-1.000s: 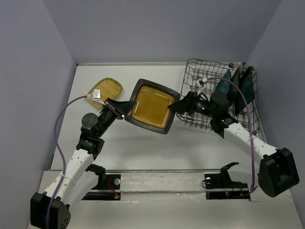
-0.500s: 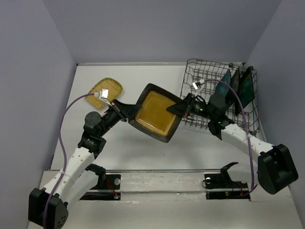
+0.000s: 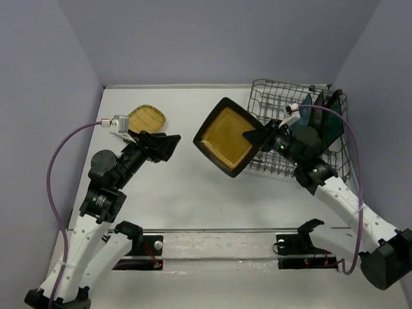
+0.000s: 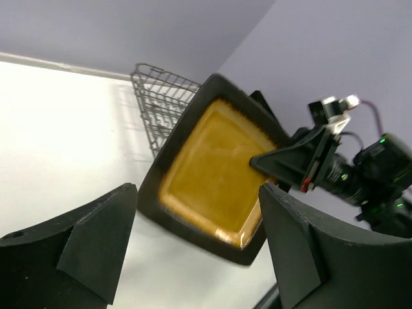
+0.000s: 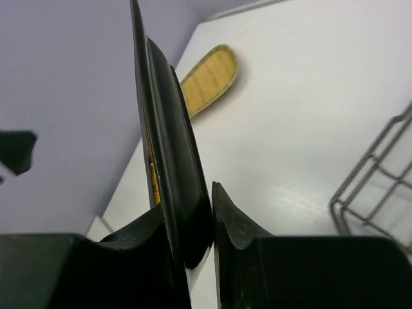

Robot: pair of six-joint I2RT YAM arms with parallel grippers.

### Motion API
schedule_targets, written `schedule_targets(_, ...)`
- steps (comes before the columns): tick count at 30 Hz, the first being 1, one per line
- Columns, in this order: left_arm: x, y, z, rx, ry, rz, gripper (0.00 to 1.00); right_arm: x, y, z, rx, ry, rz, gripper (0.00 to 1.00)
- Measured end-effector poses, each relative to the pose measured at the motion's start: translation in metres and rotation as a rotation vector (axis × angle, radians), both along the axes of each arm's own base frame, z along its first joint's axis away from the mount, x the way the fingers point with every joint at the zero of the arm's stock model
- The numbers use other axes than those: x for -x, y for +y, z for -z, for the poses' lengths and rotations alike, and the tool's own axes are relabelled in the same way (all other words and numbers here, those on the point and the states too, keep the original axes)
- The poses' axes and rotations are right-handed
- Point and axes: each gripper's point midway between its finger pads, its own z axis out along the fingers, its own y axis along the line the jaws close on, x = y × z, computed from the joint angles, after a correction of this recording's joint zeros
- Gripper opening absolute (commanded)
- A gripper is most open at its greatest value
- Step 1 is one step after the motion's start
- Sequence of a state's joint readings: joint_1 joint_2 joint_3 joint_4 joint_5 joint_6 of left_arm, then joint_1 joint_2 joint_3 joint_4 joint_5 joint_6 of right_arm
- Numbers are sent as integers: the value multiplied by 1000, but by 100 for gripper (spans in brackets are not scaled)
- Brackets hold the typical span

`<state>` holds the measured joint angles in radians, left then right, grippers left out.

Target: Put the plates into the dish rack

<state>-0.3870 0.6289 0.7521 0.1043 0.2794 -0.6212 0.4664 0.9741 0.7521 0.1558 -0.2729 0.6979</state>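
From above, the amber plate (image 3: pixel 226 135) masks the near-left corner of the dish rack (image 3: pixel 270 95), and the right arm (image 3: pixel 306 143) covers the lower parts of the dark plates (image 3: pixel 331 114) standing inside, their number unclear. At the right wrist, the amber plate runs off the top edge; only a corner of the rack shows.

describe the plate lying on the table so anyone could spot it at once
Look to the far left of the white table, just beyond the left gripper. The yellow-tan gridded plate lies flat there. The amber plate is held up by the right gripper, and the dark plates stand in the dish rack.
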Motion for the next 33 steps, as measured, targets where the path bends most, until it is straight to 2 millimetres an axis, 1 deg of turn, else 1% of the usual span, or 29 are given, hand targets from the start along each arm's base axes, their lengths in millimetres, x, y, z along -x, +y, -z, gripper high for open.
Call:
schedule_targets(2, 2, 5, 0, -46, -13, -17, 88, -14, -14, -7, 49, -25, 102, 7)
schedule_targets(4, 4, 9, 6, -102, -19, -28, 88, -30, -35, -17, 112, -62, 233, 7)
schedule_targets(6, 4, 10, 15, -140, -5, -29, 88, -43, -54, -24, 161, -87, 343, 7)
schedule_targets(9, 3, 12, 38, -225, 31, -25, 89, -66, -85, -30, 269, -117, 529, 7)
schedule_targets(11, 2, 14, 50, -262, 44, -27, 88, -79, -106, -27, 357, -122, 640, 7)
schedule_targets(12, 2, 16, 58, -281, 52, -33, 89, -87, -122, -24, 421, -119, 712, 7)
schedule_targets(14, 2, 18, 71, -302, 65, -38, 89, -96, -142, -17, 513, -114, 795, 7)
schedule_targets(15, 2, 19, 81, -317, 81, -40, 89, -101, -155, -11, 575, -105, 845, 7)
schedule_targets(16, 3, 20, 87, -328, 92, -39, 88, -106, -164, -6, 616, -94, 876, 7)
schedule_targets(19, 2, 23, 88, -342, 90, -51, 89, -119, -192, 8, 742, -60, 960, 7)
schedule_targets(22, 3, 25, 86, -345, 76, -57, 88, -132, -209, 17, 810, -43, 1013, 7)
schedule_targets(24, 4, 26, 83, -343, 65, -61, 88, -145, -222, 24, 877, -43, 1061, 7)
schedule_targets(25, 5, 26, 82, -342, 61, -62, 88, -150, -225, 28, 902, -45, 1074, 7)
schedule_targets(26, 5, 26, 82, -342, 59, -63, 88, -154, -228, 30, 927, -49, 1083, 7)
schedule_targets(28, 5, 27, 80, -340, 55, -67, 88, -165, -231, 43, 974, -46, 1087, 7)
schedule_targets(33, 5, 28, 80, -341, 55, -74, 88, -178, -229, 69, 1033, -20, 1065, 7)
